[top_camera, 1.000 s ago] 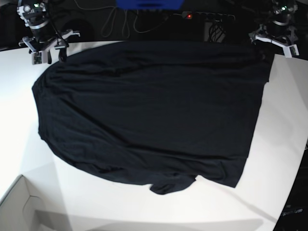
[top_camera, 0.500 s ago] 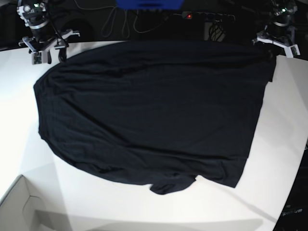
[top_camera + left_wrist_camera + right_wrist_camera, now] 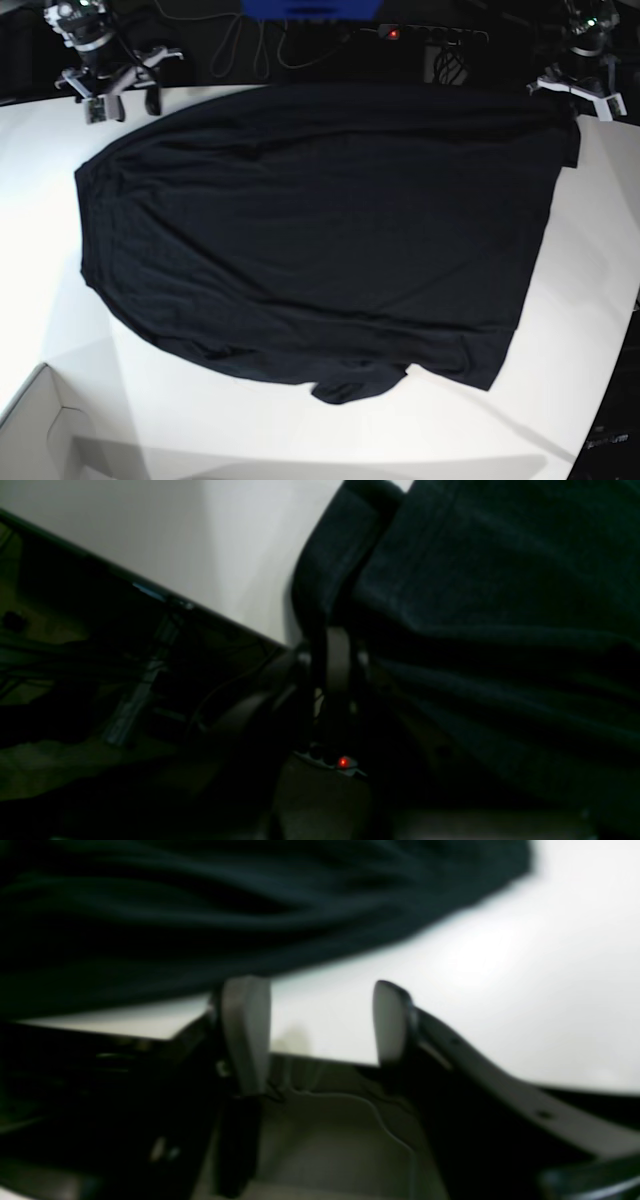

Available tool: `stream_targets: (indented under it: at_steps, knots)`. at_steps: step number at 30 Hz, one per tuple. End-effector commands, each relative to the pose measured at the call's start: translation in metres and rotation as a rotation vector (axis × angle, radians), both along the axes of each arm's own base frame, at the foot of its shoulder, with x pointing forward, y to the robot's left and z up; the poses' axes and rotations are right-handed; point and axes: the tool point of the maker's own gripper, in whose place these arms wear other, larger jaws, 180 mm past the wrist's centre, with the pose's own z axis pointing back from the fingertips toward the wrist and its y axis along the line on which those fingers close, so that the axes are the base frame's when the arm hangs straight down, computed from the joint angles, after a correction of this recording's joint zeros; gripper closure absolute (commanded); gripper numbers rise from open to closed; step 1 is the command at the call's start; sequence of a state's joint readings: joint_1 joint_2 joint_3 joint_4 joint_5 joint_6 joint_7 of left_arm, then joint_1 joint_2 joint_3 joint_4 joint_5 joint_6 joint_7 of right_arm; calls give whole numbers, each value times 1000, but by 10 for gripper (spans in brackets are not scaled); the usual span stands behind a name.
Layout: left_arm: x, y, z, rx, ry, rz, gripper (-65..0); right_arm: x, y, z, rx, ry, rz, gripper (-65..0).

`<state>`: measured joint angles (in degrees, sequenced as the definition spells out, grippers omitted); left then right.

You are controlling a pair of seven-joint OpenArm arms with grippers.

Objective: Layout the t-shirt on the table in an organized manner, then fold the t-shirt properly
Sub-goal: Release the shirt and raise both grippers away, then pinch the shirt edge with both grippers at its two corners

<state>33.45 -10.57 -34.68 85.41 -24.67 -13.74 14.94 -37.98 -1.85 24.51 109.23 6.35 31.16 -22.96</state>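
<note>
Black shirt [image 3: 320, 235] spread wide across the white counter [image 3: 40, 200], mostly flat, one edge bunched into a small curl at the side nearest the camera. Far edge of the shirt lying along the back rim of the counter.

Left pincer [image 3: 575, 100] at the shirt's far corner, on the right of the base view, clamped shut on the shirt; wrist view shows a thick roll of dark cloth [image 3: 330, 570] rising from between the closed fingers [image 3: 337, 665]. Right pincer [image 3: 125, 100] at the back of the counter beyond the shirt's other far corner, on the left of the base view, spread wide with nothing between its pads [image 3: 245, 1030]; shirt edge [image 3: 300, 955] lying just beyond them, apart.

Likely step: laying out, not yet folding. One corner taken, the other still loose. Next move probably calls for bringing the right pincer down onto its corner of the hem and closing, then drawing both corners outward to pull the cloth taut and square.

Against the earlier frames: left pincer gone from open to shut on the corner, cloth there drawn slightly outward; right pincer wider and shifted a little toward the shirt's middle; rest of the shirt unchanged.
</note>
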Motion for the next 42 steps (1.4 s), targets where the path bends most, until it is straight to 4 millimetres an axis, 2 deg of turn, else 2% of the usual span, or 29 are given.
stream_targets:
  at_steps: [1, 5, 9, 14, 19, 21, 23, 28, 36, 42]
  knots:
    - [3, -3, 3, -5, -9, -20, 0, 3, 1, 7, 7, -30, -7, -375]
    - [4, -3, 4, -7, -11, -20, 0, 14, 4, 9, 22, -57, -19, -401]
    - [4, -3, 4, -8, -12, -19, 0, 20, 4, -5, 51, -45, -45, -400]
    - [3, -3, 3, -10, -11, -18, 0, 15, 4, -26, 81, 3, -65, -400]
    - [1, -3, 3, -10, -6, -18, 0, 14, 4, -28, 81, 8, -65, -391]
    - [1, -4, 3, -11, -6, -17, 0, 14, 3, -28, 80, 8, -65, -354]
    - [1, -4, 3, -10, -7, -19, 0, 14, 2, -28, 75, 8, -61, -279]
    - [6, -8, 19, 11, -39, -47, 0, 14, -2, -26, 66, 7, -60, 0]
    - [10, -25, 47, 28, -94, -86, 0, 11, -35, -13, 9, -25, -132, 0]
    - [9, -29, 48, 20, -101, -80, 0, 18, -34, 7, -15, -71, -127, 0]
